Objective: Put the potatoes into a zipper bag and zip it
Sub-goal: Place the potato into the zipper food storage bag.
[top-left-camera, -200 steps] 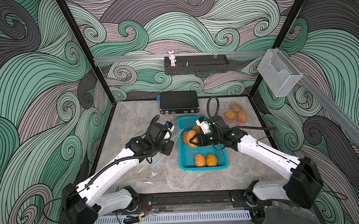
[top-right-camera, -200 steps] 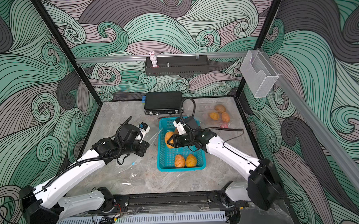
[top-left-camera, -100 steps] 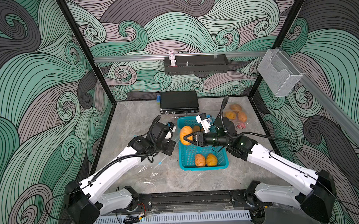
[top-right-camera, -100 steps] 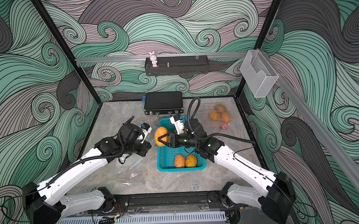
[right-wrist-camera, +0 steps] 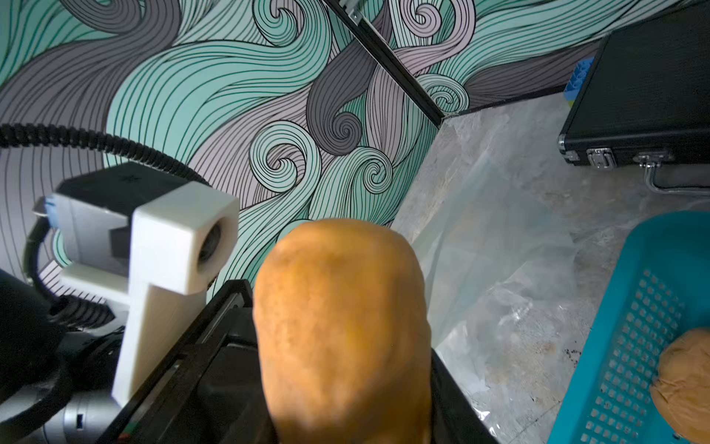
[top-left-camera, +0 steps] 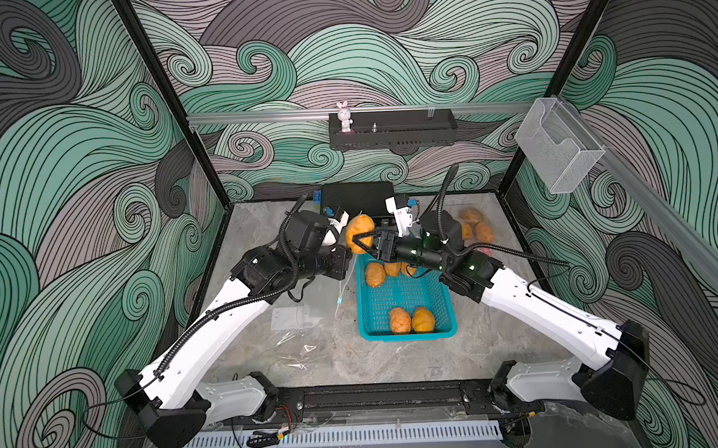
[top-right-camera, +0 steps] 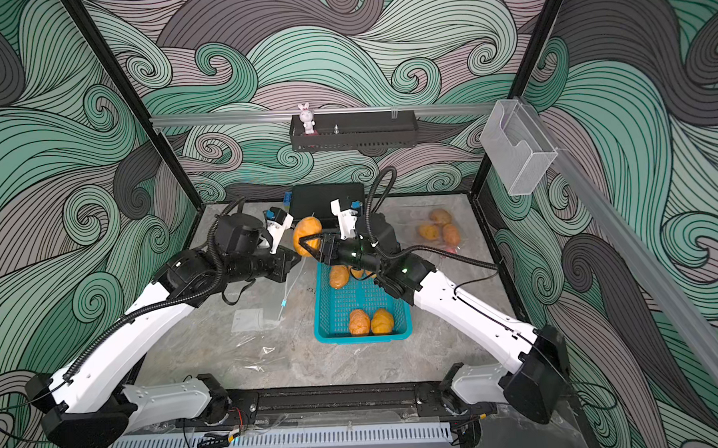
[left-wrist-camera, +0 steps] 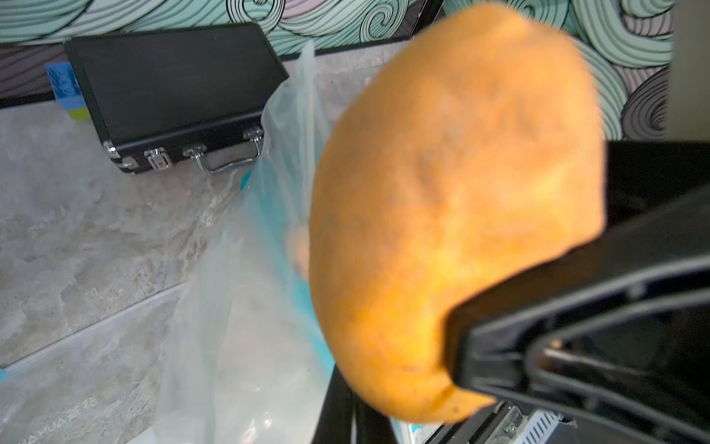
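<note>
The right gripper [top-left-camera: 356, 242], clamped on a potato [top-left-camera: 360, 230], should centre over the zipper bag [left-wrist-camera: 246, 269] (pinched in the left gripper [top-left-camera: 346, 259]) before letting go.

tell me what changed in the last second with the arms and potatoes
The right gripper, a second ago down on a potato in the blue basket, has lifted it out and carried it toward the left gripper, which keeps the zipper bag pinched at its edge and rose too. The basket, the other potatoes and the black case stayed put.
</note>
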Controlling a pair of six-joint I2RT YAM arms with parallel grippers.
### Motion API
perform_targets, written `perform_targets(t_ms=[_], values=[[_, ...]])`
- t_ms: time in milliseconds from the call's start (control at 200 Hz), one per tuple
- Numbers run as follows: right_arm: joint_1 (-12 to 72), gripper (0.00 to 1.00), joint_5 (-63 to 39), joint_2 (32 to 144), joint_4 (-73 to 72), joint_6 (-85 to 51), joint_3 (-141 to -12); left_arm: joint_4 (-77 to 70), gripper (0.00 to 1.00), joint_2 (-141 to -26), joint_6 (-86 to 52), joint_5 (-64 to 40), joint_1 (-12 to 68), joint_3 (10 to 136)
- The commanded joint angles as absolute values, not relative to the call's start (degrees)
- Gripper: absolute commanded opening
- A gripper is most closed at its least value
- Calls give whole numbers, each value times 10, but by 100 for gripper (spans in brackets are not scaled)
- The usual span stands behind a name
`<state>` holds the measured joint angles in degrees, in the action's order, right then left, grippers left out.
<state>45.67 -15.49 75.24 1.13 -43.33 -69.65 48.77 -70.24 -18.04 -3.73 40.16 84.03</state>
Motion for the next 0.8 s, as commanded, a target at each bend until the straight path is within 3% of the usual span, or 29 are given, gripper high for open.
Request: perform_targets(t_ms=[0, 510, 796], values=[[459, 42, -135, 755, 35, -407, -709, 531, 0, -723, -200, -51, 402, 861], [466, 42, -59, 732, 122, -301, -642, 495, 0, -732, -247, -53, 402, 857], [471, 42, -122, 760, 177, -245, -692, 487, 0, -748, -238, -40, 402, 858]])
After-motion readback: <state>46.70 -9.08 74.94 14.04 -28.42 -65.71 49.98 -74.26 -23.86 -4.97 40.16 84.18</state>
